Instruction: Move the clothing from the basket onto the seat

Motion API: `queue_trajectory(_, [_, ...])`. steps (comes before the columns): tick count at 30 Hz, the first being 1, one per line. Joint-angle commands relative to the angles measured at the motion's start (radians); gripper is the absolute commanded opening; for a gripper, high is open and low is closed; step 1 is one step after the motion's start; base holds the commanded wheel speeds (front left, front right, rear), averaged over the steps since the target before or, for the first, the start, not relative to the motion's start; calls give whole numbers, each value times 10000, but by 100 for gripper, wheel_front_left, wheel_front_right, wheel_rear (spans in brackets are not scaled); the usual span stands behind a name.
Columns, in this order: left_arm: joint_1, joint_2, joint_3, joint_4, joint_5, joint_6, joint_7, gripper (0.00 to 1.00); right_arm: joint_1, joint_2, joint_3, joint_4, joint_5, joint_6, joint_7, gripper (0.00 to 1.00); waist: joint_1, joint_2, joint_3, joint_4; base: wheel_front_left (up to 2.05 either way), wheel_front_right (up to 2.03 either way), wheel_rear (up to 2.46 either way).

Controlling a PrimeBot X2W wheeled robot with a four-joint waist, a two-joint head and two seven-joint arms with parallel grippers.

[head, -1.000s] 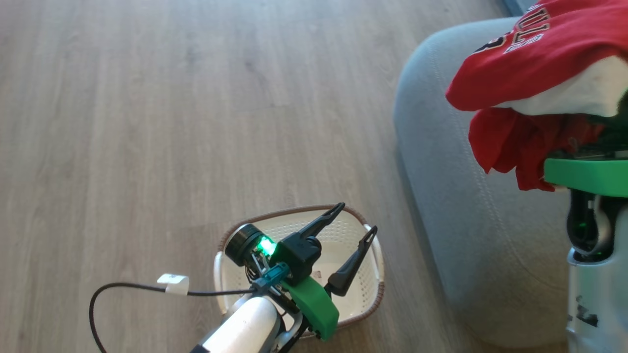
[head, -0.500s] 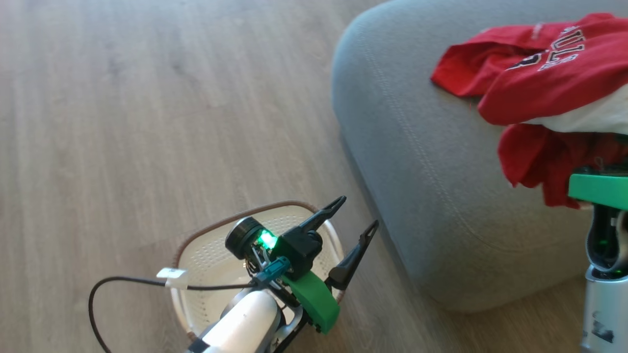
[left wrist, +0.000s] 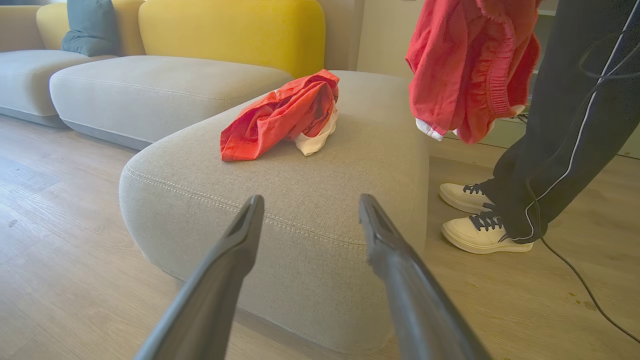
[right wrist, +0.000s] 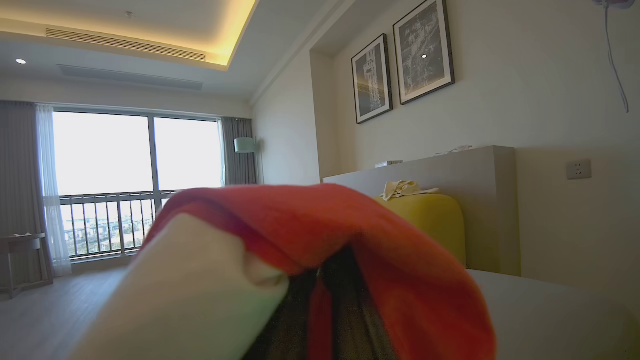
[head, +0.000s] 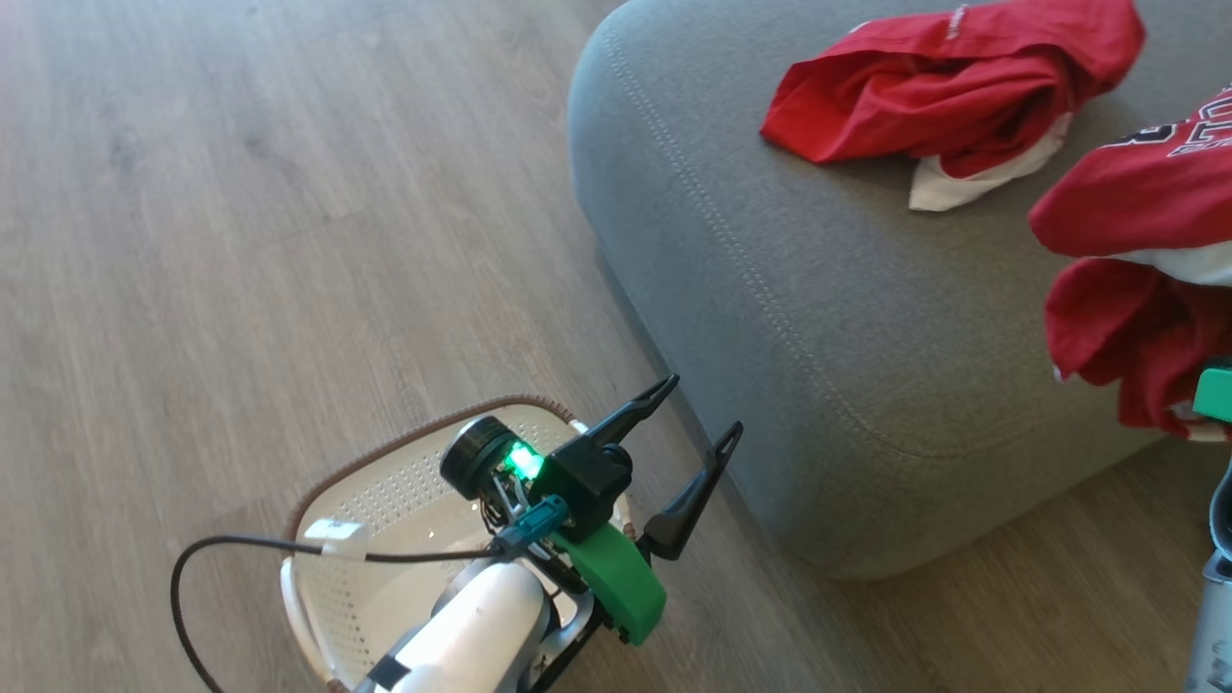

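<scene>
The cream basket (head: pixel 385 500) stands on the floor at the lower left, half hidden by my left arm; what shows of its inside holds no cloth. My left gripper (head: pixel 701 408) hangs open and empty above its right rim, pointing at the grey seat (head: pixel 770 289). One piece of the clothing, plain red with a white edge (head: pixel 924 96), lies on the seat (left wrist: pixel 300 200), also visible as a crumpled heap (left wrist: pixel 280 115). The other, red with white panels and lettering (head: pixel 1136 192), hangs over the seat's near right side. My right gripper (right wrist: pixel 327 300) is shut on this garment (right wrist: pixel 350 240), which covers its fingers.
A person's dark trouser legs (left wrist: pixel 565 125) and pale shoes (left wrist: pixel 485 230) stand right of the seat, with a thin cable trailing on the floor. Grey sofa cushions (left wrist: pixel 150 85) and yellow backrests (left wrist: pixel 235 30) lie beyond. Wooden floor (head: pixel 241 241) stretches to the left.
The head camera has swung, so the basket slides left in the picture and more of the seat shows, revealing the garment lying on it. Both grippers keep their states.
</scene>
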Motion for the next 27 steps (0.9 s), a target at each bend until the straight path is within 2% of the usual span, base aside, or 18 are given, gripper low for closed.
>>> queue_trajectory(1, [-288,-5,330,-332,39,-10,-97,100,-134,-72,221,-359,43,69,-83,0,0,0,-36,-121,0,0,0])
queue_trajectory(14, [-433,-5,162,-328,107,-88,-97,100,15,-72,50,70,225,69,-158,0,0,0,210,-194,0,0,0])
queue_trajectory(22, [-562,-5,-180,-190,321,-212,-97,100,-378,-72,-875,685,207,69,-188,0,0,0,644,151,0,0,0])
queue_trajectory(27, [-868,-5,-346,15,604,-314,-97,100,-1153,-72,-1435,1425,-123,69,-97,0,0,0,1450,165,0,0,0])
